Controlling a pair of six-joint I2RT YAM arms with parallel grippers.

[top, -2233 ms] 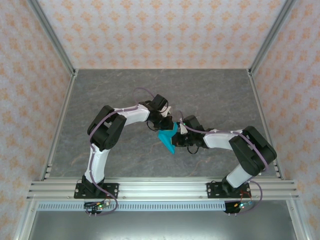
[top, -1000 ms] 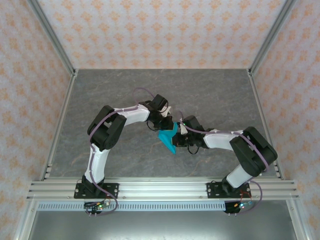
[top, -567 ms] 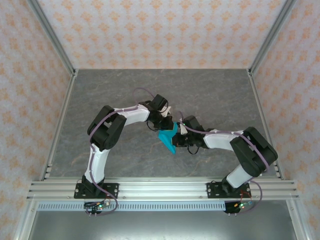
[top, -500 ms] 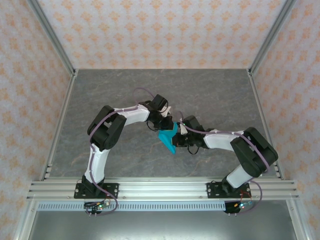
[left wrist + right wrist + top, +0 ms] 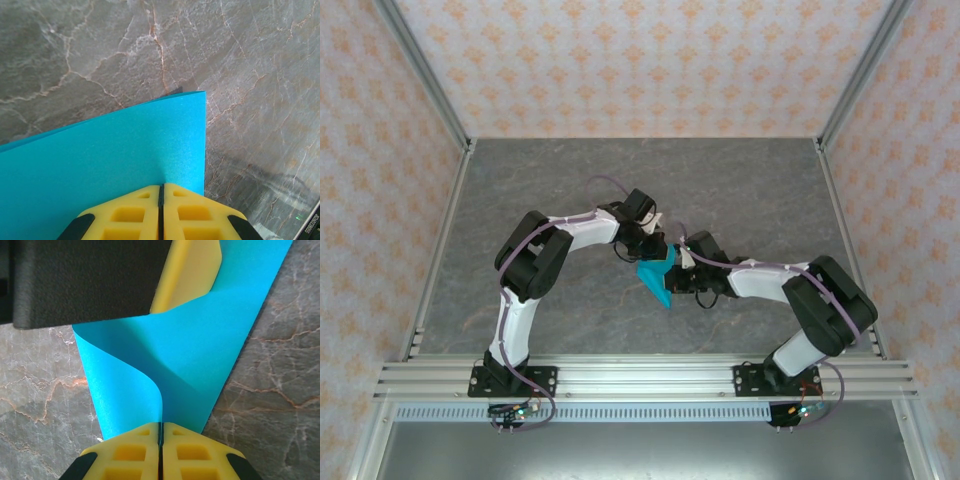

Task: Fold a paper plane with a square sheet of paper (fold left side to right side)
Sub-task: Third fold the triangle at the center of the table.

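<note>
The cyan-blue sheet of paper (image 5: 657, 277) is held just above the table's middle, only partly folded, one side curled over and not yet creased flat, with a pointed corner toward the near edge. My left gripper (image 5: 656, 247) pinches its far corner; in the left wrist view the yellow fingers (image 5: 130, 215) of the left gripper (image 5: 161, 186) are shut on the flat paper (image 5: 110, 150). My right gripper (image 5: 681, 264) is shut on the right side. In the right wrist view the right gripper (image 5: 161, 424) clamps a curled flap of the paper (image 5: 210, 345), and the left gripper's yellow finger (image 5: 192, 270) shows above.
Grey marbled tabletop (image 5: 550, 190) lies all around the paper. Aluminium frame posts (image 5: 435, 100) and patterned walls close in the sides and back. A rail (image 5: 640, 375) runs along the near edge, between the arm bases.
</note>
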